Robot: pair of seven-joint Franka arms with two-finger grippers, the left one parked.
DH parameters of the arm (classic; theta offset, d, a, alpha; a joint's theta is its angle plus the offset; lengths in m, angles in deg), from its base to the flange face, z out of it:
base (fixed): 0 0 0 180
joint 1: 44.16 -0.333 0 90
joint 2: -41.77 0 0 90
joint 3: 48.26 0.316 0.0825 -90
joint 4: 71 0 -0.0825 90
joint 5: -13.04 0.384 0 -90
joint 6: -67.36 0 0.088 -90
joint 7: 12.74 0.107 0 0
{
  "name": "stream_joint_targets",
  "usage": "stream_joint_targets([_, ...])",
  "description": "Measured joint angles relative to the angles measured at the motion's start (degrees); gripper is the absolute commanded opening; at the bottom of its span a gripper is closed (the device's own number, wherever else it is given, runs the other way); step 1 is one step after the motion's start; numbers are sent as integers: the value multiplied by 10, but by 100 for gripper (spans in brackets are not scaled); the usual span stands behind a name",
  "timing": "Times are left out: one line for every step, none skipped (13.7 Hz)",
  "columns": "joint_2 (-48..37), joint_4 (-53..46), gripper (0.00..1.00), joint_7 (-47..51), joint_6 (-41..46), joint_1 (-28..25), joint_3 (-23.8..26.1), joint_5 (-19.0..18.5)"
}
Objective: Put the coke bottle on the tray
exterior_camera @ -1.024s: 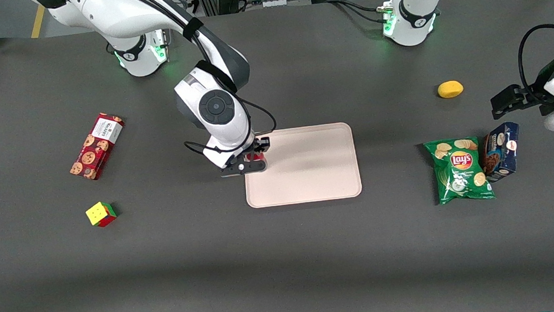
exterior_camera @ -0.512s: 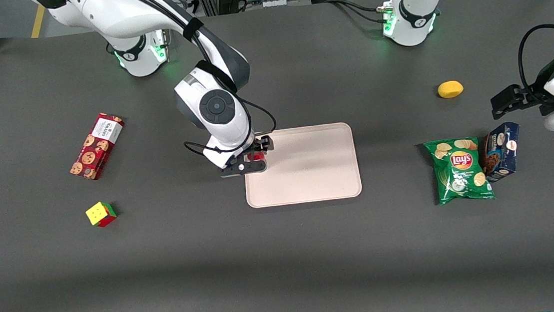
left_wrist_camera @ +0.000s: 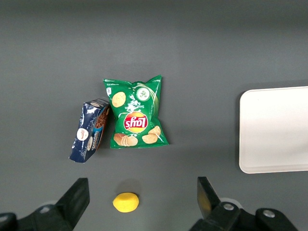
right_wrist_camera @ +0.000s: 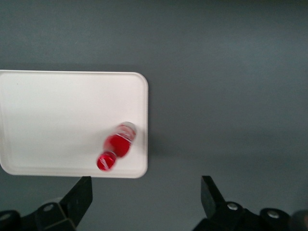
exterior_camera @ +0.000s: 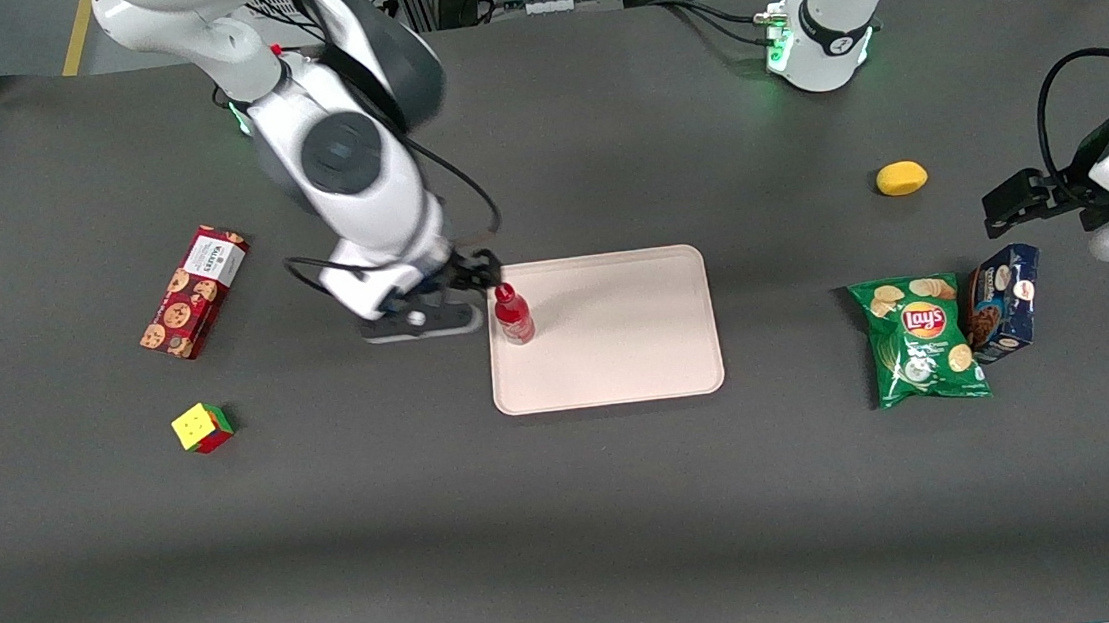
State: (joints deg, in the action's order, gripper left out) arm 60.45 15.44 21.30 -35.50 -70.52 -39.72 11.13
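Observation:
The coke bottle (exterior_camera: pixel 514 315), small and all red with a red cap, stands upright on the tray (exterior_camera: pixel 618 346), close to the tray's edge toward the working arm's end. It also shows in the right wrist view (right_wrist_camera: pixel 118 147), on the tray (right_wrist_camera: pixel 57 120) near a rounded corner. My gripper (exterior_camera: pixel 473 270) is open and empty, raised above the table just off that tray edge, apart from the bottle. In the right wrist view the gripper (right_wrist_camera: pixel 144 195) hangs over bare table with its jaws wide apart. The tray's edge shows in the left wrist view (left_wrist_camera: pixel 274 130).
A red cookie box (exterior_camera: pixel 193 291) and a colour cube (exterior_camera: pixel 202 427) lie toward the working arm's end. A green Lay's bag (exterior_camera: pixel 921 338), a blue box (exterior_camera: pixel 1003 300) and a yellow lemon (exterior_camera: pixel 901 178) lie toward the parked arm's end.
My gripper has let go of the coke bottle, risen and drawn away from the tray toward the working arm's end. The bottle now stands free on the tray.

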Motion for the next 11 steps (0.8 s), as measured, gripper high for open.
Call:
stream_joint_targets([-32, -14, 100, -39, 43, 20, -1, 0])
stream_joint_targets([-67, -21, 100, -70, 74, 43, -2, 0])
stream_joint_targets([-97, -23, 100, -87, 94, 65, -3, 0])
stream_joint_targets([-125, -21, 100, -101, 111, 91, -4, 0])
stream_joint_targets([-147, -16, 100, -115, 121, 115, -6, 0])
stream_joint_targets([-165, -4, 100, -129, 122, 137, -10, 0])
stream_joint_targets([-178, 13, 100, -142, 117, 155, -23, 1])
stream_joint_targets([-184, 36, 100, -151, 104, 169, -42, 4])
stream_joint_targets([-185, 61, 100, -155, 85, 187, -57, 8])
stream_joint_targets([-184, 88, 100, -159, 61, 212, -66, 16])
stream_joint_targets([-183, 115, 100, -164, 41, 236, -70, 22])
